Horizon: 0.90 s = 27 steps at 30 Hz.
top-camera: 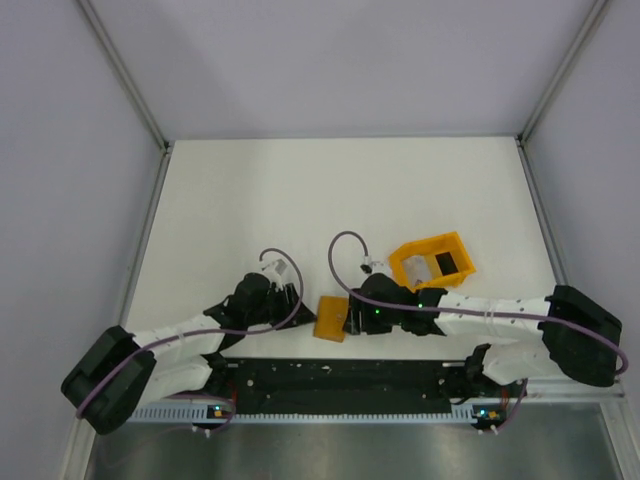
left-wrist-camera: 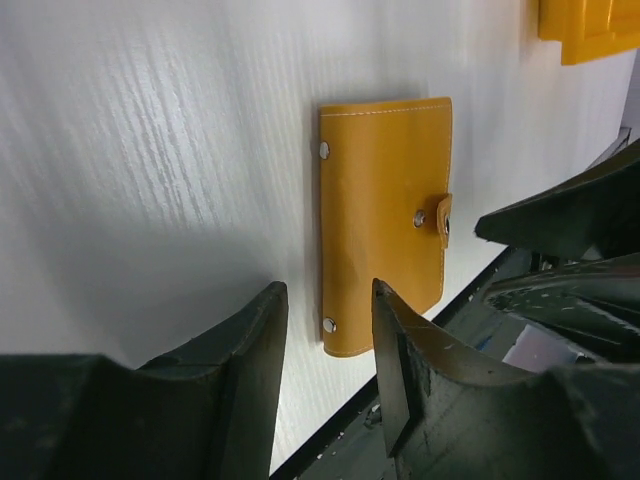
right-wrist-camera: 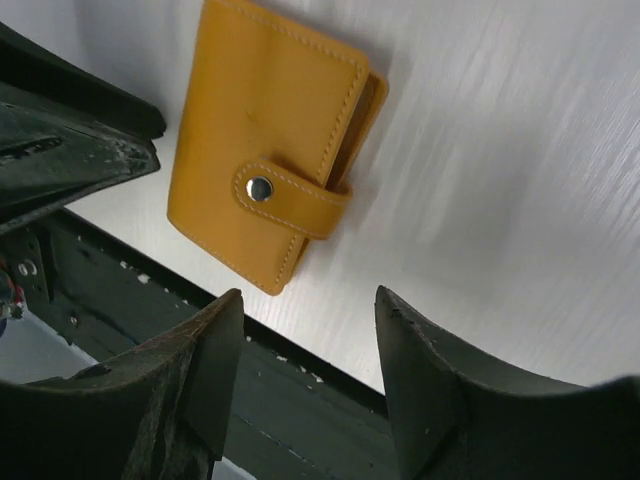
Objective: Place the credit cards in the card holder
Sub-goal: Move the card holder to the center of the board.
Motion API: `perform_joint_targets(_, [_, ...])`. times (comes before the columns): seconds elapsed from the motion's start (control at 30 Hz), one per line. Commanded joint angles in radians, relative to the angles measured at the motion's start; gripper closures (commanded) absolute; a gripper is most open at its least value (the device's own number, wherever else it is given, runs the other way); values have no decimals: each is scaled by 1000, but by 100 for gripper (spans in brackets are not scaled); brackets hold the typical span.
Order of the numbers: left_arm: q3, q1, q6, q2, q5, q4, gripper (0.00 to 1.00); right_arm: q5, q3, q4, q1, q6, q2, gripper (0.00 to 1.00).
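Note:
The card holder (top-camera: 331,318) is an orange wallet, folded shut with its strap unsnapped, lying flat on the white table near the front edge. It shows in the left wrist view (left-wrist-camera: 385,240) and in the right wrist view (right-wrist-camera: 265,140). My left gripper (top-camera: 304,311) (left-wrist-camera: 328,300) is open and empty just left of it. My right gripper (top-camera: 352,318) (right-wrist-camera: 310,305) is open and empty just right of it. Neither touches the wallet. The credit cards are in the yellow-orange bin.
A yellow-orange open bin (top-camera: 432,262) stands behind and to the right of the wallet, with a pale card and a black card inside; its corner shows in the left wrist view (left-wrist-camera: 590,25). The black front rail (top-camera: 340,375) runs along the table's near edge, close to the wallet.

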Motion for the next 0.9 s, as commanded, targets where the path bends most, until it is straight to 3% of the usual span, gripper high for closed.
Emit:
perform_joint_targets(0.0, [-26,-9,27,21,79,38,55,24,-43,84,57,159,31,45])
perform_joint_targets(0.3, [-40,-14,-31,91,17,120,68,30,44,206,40,99,192,46])
perform_joint_targets(0.47, [-4,-14,-70,122,-75,120,72,-39,86,272,-60,27,247,47])
perform_joint_targets(0.73, [132,-4,-76,234,-256,94,72,-131,196,266,-196,-142,335,46])
perform_joint_targets(0.87, [223,11,-54,317,-212,69,76,-101,251,180,-218,-205,318,46])
